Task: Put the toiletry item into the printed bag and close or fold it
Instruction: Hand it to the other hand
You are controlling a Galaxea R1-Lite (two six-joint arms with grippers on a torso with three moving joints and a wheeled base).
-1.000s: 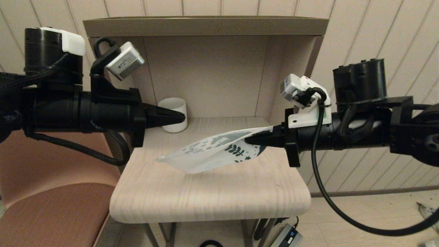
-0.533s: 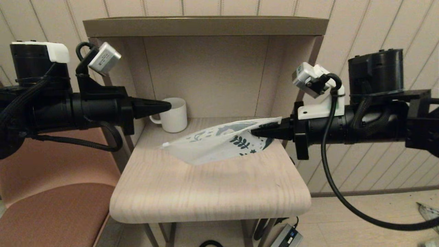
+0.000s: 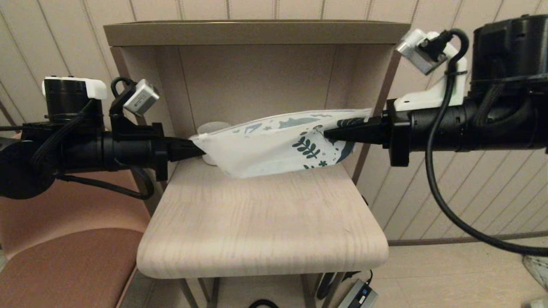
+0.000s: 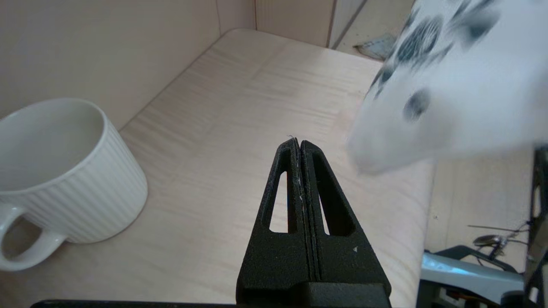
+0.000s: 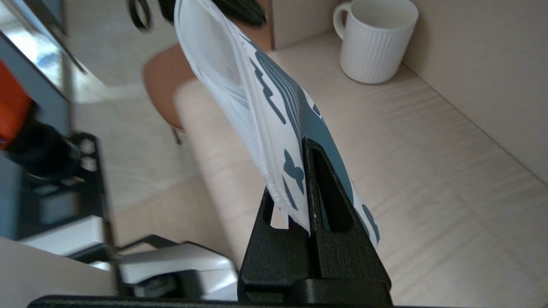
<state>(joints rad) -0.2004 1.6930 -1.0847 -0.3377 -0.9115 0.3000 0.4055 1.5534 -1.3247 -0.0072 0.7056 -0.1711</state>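
pale wood-grain tabletop sits in a beige alcove, a ribbed white mug near its back corner. right claw is clamped on the leaf-printed end of the printed bag, holding it in the air above the tabletop, sagging toward the left. left claw has its fingers pressed together, tip just beside the bag's plain end; contact cannot be told. the toiletry item is not visible.

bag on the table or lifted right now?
Lifted. The right claw is shut on the printed bag, which hangs clear above the table. The left claw, shut and empty, sits by its free end.
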